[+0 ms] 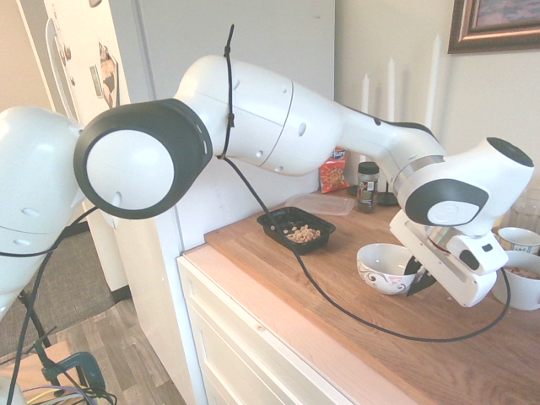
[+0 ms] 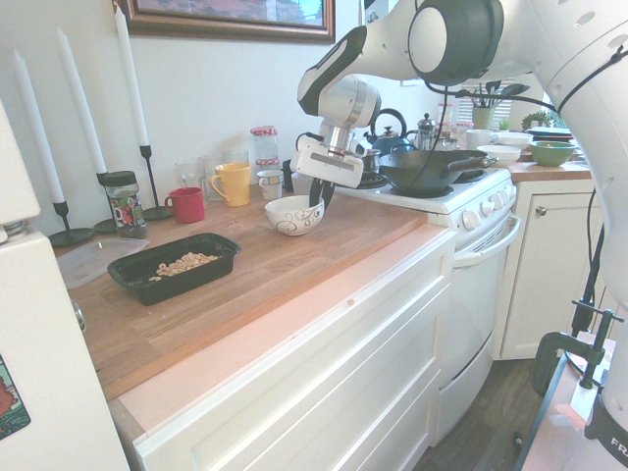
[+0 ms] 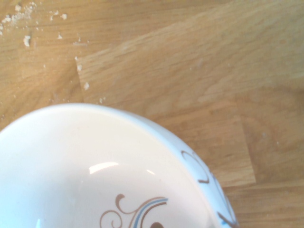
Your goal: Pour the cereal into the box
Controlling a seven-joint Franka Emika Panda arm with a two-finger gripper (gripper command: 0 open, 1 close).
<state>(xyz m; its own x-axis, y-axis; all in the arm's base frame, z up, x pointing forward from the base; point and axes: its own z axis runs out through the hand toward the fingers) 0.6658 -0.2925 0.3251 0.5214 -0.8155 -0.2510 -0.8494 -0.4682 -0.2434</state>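
Counter [image 2: 294,260]: wooden, bears everything. Box [image 2: 175,267] sits near the fridge end, cereal [image 2: 183,263] heaped inside it; pour looks done. Bowl [image 2: 294,215] stands upright on the counter, well apart from the box, looks empty. Gripper [image 2: 316,196] is at the bowl's rim, fingers clamped over the bowl edge as far as I can tell.

Step in hand, judged: setting the bowl down. Next move calls for letting go and lifting clear without tipping it.

Wrist view alone shows the bowl's bare interior and crumbs [image 3: 26,40] on the wood; exterior views alone show the box.
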